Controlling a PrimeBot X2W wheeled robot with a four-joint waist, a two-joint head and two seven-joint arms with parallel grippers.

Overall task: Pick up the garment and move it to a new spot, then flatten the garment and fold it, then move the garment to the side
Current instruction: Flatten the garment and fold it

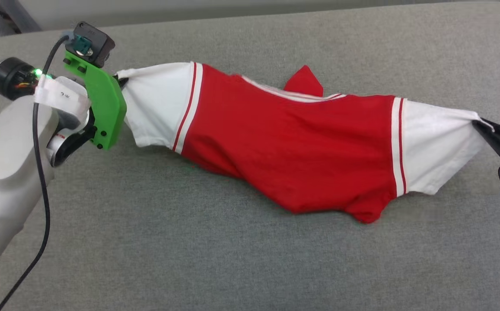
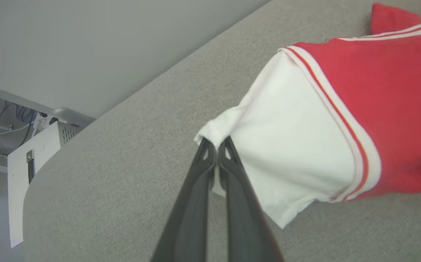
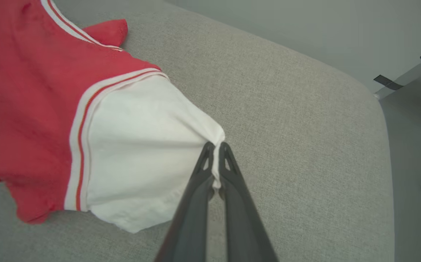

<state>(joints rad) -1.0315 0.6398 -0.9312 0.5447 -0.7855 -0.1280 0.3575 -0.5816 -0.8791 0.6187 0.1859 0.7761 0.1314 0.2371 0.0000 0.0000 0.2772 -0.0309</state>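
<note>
The pale left forearm [image 1: 3, 172] lies closest, at 8 o'clock in the head view, with one black cable [image 1: 42, 194] running along it and one green bracket [image 1: 103, 108] on its wrist. Just past the bracket, the left hand [image 2: 215, 143] has its two dark fingers pressed together on the cuff of one white sleeve [image 1: 159, 103]. At 3 o'clock the right hand [image 3: 215, 147] is pinched the same way on the cuff of the other white sleeve [image 1: 435, 147], the cloth gathered into a point between its fingers.

There is one garment [image 1: 293, 147], a red jersey T-shirt with two white sleeves, each joined to the body by red-and-white striped trim. It is stretched sleeve to sleeve between the two hands across the middle of the grey fabric-covered tabletop [image 1: 232, 259]. Its long axis runs from about 10 o'clock to 3 o'clock, the left end a little farther from the camera. The red body sags toward 5 o'clock, its rumpled lower edge on the tabletop. One red corner [image 1: 304, 82] sticks out from the far edge toward 12 o'clock.
</note>
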